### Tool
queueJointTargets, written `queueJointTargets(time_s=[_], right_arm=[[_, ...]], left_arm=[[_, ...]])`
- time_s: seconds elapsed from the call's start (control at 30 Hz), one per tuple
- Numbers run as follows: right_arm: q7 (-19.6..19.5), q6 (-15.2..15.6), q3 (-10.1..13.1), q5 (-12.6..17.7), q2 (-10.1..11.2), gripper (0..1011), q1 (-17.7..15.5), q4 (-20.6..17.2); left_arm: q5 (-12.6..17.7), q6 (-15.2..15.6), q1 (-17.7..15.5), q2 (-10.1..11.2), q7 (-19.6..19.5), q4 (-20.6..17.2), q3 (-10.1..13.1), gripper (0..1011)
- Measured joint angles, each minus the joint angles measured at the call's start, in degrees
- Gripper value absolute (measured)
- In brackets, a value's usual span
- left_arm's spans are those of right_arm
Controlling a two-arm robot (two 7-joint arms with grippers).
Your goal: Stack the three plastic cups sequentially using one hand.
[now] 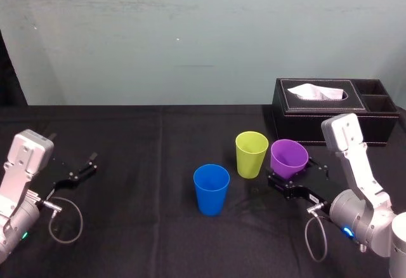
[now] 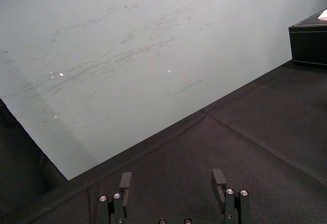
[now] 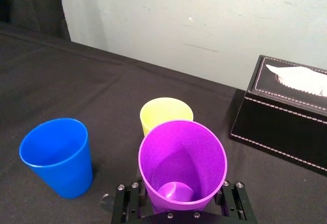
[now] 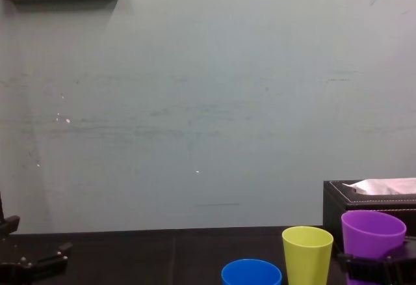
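As the head view looks down on the black table (image 1: 139,164), the nearest things are the two arms, one at each lower corner. The right gripper (image 1: 287,178) is at about 3 o'clock of the table's middle. Its two fingers (image 3: 231,199) press from both sides on the lower part of the purple cup (image 1: 289,156), so it is pinching this cup. The cup is tilted, not upright, and its open mouth shows wide in the right wrist view; whether its base touches the cloth cannot be told. The left gripper (image 1: 85,165) rests at about 9 o'clock, well apart from all cups, with its fingers (image 2: 125,183) spread wide and nothing between them.

A little farther, the blue cup (image 1: 210,189) stands upright near the middle of the table, mouth up, free of any contact. At 1 o'clock of it stands the yellow-green cup (image 1: 251,154), also upright and near but apart. The purple cup is just beside the yellow-green one, at its 3 o'clock.

Farthest, at 1 o'clock of the purple cup, the black tissue box (image 1: 330,110) sits against the pale wall (image 1: 190,37), with a white tissue coming out of its top.
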Motion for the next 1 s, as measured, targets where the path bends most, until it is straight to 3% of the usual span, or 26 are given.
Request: queueJointTargets(time_s=[0.67,1.0], right_arm=[[0.5,1.4,0.5,-0.2,-0.2,716,1.9,-1.9],[1.7,5.7,0.4,2.2,-1.6,716,7.0,0.0]], left_arm=[[0.0,0.0,0.0,0.0,0.0,0.0,0.0,1000],[0.0,0.0,0.0,0.0,0.0,0.0,0.0,1000]])
